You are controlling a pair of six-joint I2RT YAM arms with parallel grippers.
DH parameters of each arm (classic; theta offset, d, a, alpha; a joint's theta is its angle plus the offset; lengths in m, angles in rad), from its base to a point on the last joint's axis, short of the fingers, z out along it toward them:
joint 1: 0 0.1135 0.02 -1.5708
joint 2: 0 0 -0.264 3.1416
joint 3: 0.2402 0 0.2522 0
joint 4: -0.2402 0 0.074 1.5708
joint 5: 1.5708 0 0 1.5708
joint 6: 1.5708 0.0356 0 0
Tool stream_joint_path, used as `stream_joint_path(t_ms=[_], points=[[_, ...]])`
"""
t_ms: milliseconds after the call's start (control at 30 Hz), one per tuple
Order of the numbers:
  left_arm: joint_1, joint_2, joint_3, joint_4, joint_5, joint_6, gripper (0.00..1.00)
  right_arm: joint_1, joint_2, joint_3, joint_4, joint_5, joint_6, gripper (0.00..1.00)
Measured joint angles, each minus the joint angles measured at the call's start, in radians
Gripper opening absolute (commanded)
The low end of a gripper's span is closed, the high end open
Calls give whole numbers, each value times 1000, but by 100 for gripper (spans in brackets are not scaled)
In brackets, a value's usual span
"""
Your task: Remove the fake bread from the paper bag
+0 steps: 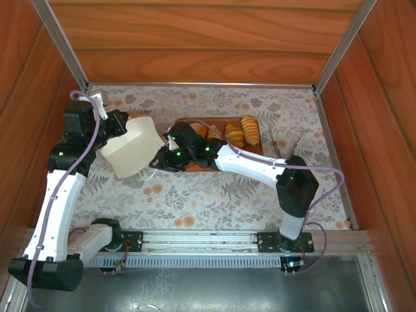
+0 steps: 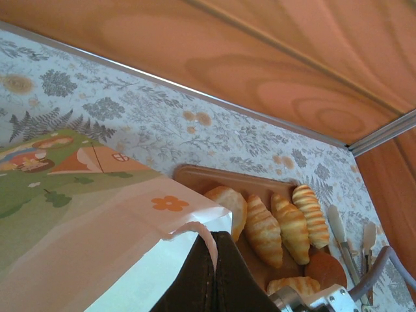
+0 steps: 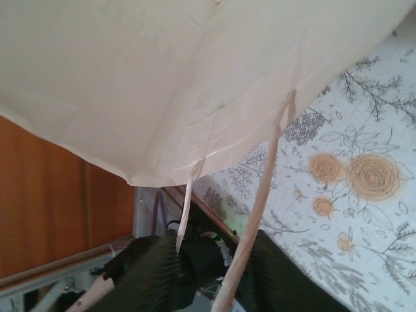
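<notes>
A white paper bag (image 1: 130,153) is held tipped above the floral counter (image 1: 214,195) at about 10 o'clock in the top view. One of its handles is pinched in the fully closed left jaws. The right jaws, at the bag's mouth on its 3 o'clock side, stand partly apart with the other cord handle (image 3: 260,214) hanging across the gap, gripping nothing. Pieces of fake bread (image 1: 242,133) rest on a brown board (image 2: 195,179) at 3 o'clock from the bag.

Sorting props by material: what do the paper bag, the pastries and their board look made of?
The paper bag looks like matte, creased printed paper. The pastries: glossy moulded ridges, likely plastic or foam. The board: smooth brown, wood or plastic, unclear.
</notes>
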Motion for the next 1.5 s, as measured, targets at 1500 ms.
stream_joint_path(t_ms=[1500], points=[[126, 497, 410, 35, -31, 44, 0, -296, 308, 823, -430, 29, -362, 6]])
